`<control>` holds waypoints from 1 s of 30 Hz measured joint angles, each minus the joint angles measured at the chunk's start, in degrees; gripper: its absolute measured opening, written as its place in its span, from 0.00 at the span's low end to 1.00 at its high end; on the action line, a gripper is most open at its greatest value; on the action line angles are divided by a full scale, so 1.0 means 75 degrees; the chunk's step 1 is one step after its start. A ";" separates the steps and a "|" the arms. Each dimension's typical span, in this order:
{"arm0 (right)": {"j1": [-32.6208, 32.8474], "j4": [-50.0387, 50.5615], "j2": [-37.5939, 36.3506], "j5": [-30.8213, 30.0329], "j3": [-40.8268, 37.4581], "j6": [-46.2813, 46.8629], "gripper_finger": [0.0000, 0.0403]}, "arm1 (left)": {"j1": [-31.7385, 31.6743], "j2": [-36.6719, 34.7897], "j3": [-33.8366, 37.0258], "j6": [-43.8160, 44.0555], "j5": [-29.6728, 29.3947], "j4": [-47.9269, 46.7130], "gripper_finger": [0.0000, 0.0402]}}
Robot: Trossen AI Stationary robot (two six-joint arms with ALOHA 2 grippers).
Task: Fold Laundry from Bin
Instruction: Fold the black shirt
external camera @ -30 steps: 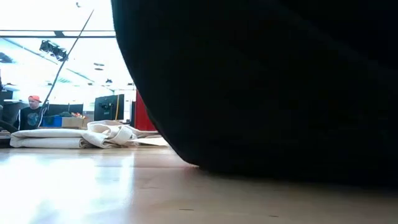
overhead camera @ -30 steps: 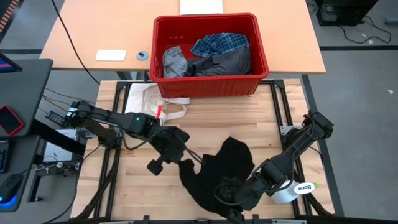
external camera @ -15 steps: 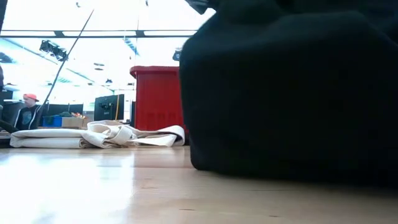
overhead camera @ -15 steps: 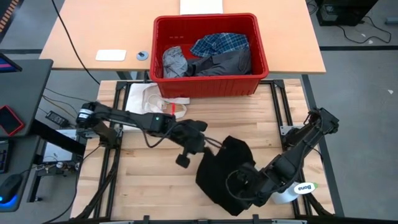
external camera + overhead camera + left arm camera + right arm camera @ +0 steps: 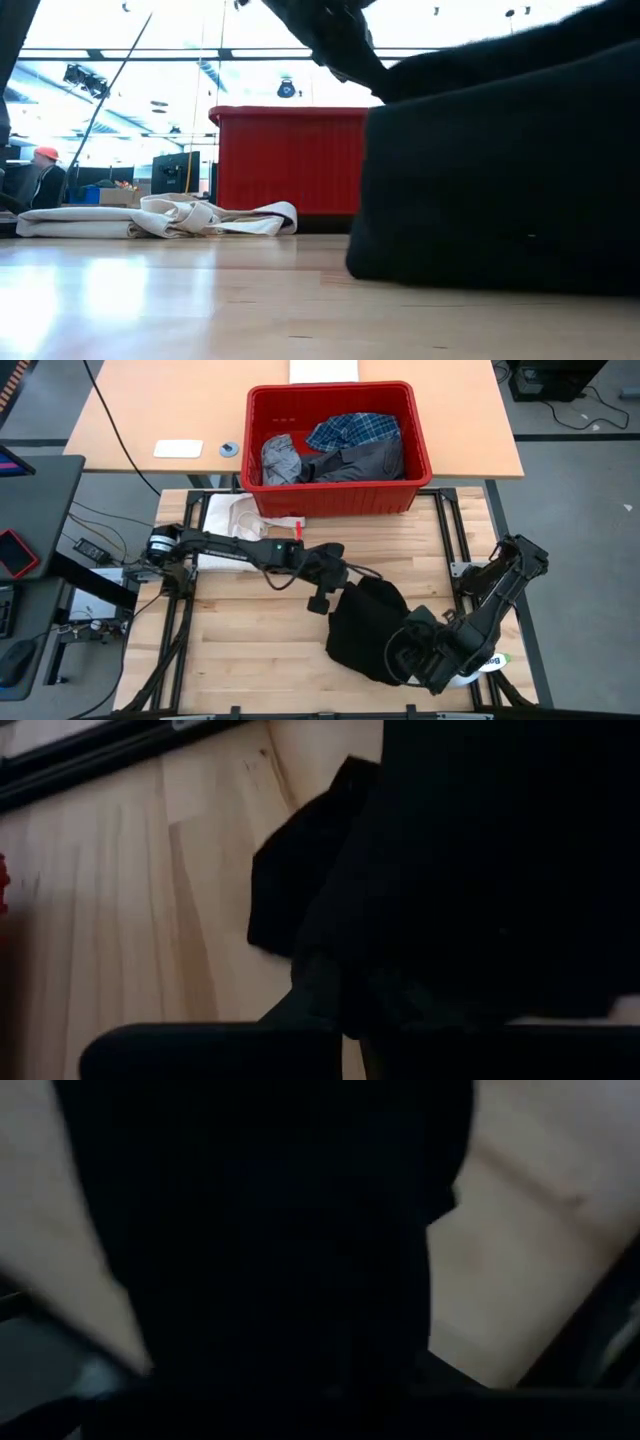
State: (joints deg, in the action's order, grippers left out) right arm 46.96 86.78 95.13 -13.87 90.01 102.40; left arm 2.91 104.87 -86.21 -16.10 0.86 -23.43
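A large black garment lies bunched on the wooden table, right of centre; in the low view it fills the right side. My left gripper is shut at its far left edge. My right gripper is shut at its near right part, half buried in the cloth. The red bin stands at the table's far edge and holds a blue-and-white plaid shirt, a light grey garment and a dark grey one. My left gripper holds the black garment at its far left edge, slanting down from the table's left. How many layers it has I cannot tell. The cloth rises to the fingers, and the rest lies heaped on the table. My right gripper is shut on the garment's near right part, coming steeply from above. Black cloth covers the fingers in its wrist view, so the exact place of contact is hidden. The cloth below it rests on the table.
A cream-white cloth with strap loops lies at the far left, before the bin. A white roll sits at the near right corner. The table's near left is bare wood. A person sits far off in the room.
My left gripper has gone toward the table's right edge and down, carrying the garment's left edge with it. The garment's left part has been drawn over to the right, so the cloth is now bunched narrower. My right gripper has shifted right and tipped to point more steeply down.
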 joint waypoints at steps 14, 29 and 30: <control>-0.0043 0.0197 0.0000 -0.0434 -0.2791 0.0854 0.06 | -0.1013 0.0904 -0.0003 0.0180 -0.0428 0.0920 0.03; -0.0839 -0.0885 -0.0097 -0.0116 -0.4131 0.0739 0.37 | -0.1613 0.1593 0.0000 0.1013 -0.0743 0.0565 0.27; -0.0861 -0.0912 -0.0223 -0.0085 -0.4131 0.0735 0.40 | -0.1645 0.1523 0.0000 0.0995 -0.0745 0.0520 0.31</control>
State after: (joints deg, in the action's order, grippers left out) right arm 40.50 79.94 93.46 -14.50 59.02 107.91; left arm -9.42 116.29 -86.21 -8.64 -4.72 -19.53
